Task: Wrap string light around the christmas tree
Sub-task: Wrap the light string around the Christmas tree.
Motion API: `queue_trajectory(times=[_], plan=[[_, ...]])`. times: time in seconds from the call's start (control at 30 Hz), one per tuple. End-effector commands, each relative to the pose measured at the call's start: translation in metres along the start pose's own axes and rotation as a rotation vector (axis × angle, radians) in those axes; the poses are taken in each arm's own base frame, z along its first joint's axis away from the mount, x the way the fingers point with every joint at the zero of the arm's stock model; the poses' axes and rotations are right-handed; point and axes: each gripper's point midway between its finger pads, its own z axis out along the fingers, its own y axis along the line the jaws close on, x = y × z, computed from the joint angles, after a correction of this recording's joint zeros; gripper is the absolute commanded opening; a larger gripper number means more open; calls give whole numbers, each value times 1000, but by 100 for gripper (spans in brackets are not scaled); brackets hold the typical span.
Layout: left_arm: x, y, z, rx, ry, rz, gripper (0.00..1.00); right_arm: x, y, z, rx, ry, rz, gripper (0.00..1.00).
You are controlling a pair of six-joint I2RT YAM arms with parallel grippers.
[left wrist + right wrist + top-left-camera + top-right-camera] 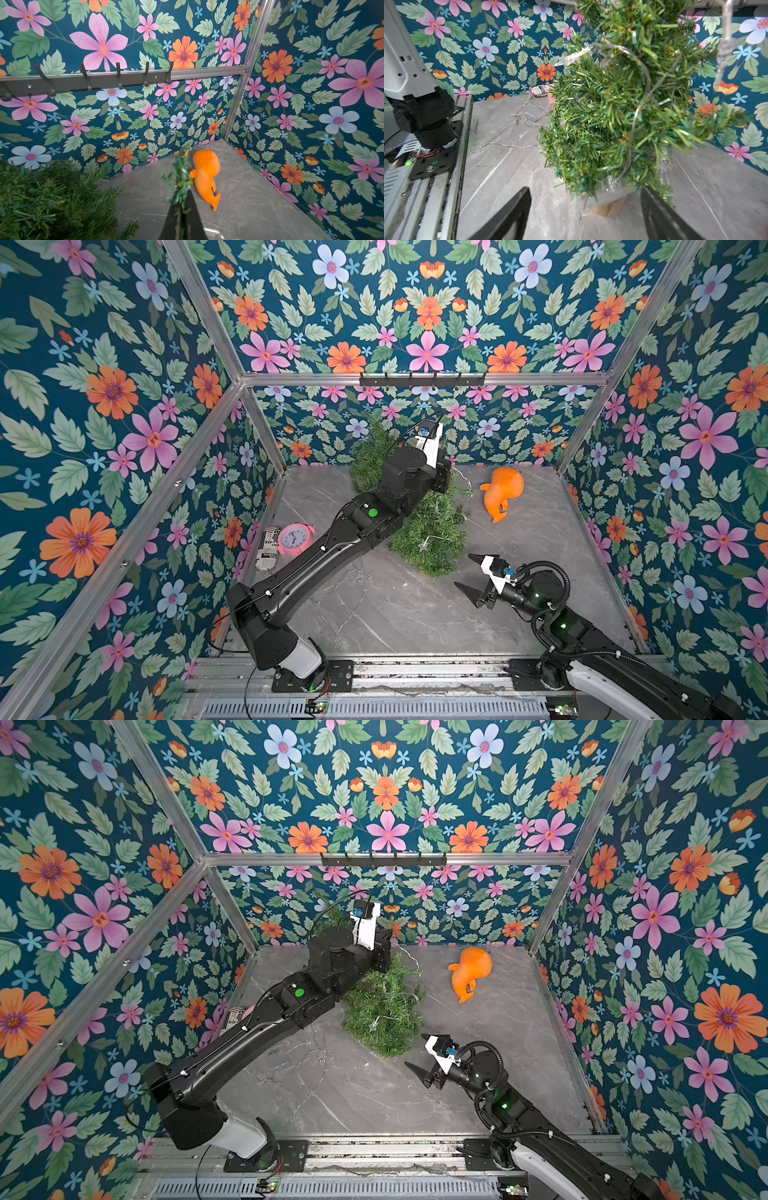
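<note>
1. Christmas tree [428, 531]: it stands mid-table, green, and I judge it tilted rather than upright. Its wooden foot [608, 207] is the end nearest the right arm. I cannot tell whether the foot sits flat.
2. String light [623, 48]: this is clear wire with pale bulbs. A few loose loops lie over the branches, and the slack trails across the table [395, 614] to a clear battery box [535, 112].
3. Left gripper [180, 197]: the jaws are pressed together, pinching a sprig of the tree. I read this as a steadying hold.
4. Right gripper [465, 571]: it is spread wide and empty, just beside the tree's foot, touching nothing.
5. Step in hand: the wrap is partly laid. I judge this a gap between passes, with no wire held.
6. Next move: I would send the right gripper low to pinch the slack wire, then lead it round the tree. The thin wire calls for a precise close, and it may snag on the needles.
7. Hidden: in both top views the left arm covers the tree's middle. The wire on the table barely shows there. The tree's far side is unseen, and its top is cut off in the right wrist view.
8. Bystanders: an orange plush whale [500, 493], a pink alarm clock [295, 539] and a printed can [268, 549] all lie well apart from the work.
</note>
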Motion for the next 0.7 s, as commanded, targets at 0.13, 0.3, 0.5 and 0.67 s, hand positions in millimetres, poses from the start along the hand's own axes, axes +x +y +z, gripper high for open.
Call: queue_trajectory(times=[0.13, 0.3, 0.5, 0.67], plan=[[1, 2, -3, -2, 0, -1, 0, -6, -1, -3, 10, -25, 25, 83], [-2, -1, -11, 26, -17, -9, 0, -13, -6, -8, 52, -45, 35, 84], [-7, -6, -22, 76, -26, -20, 20, -31, -20, -20, 142, -91, 73, 100], [-14, -7, -33, 99, -53, -28, 58, -50, -23, -27, 166, -114, 96, 100]])
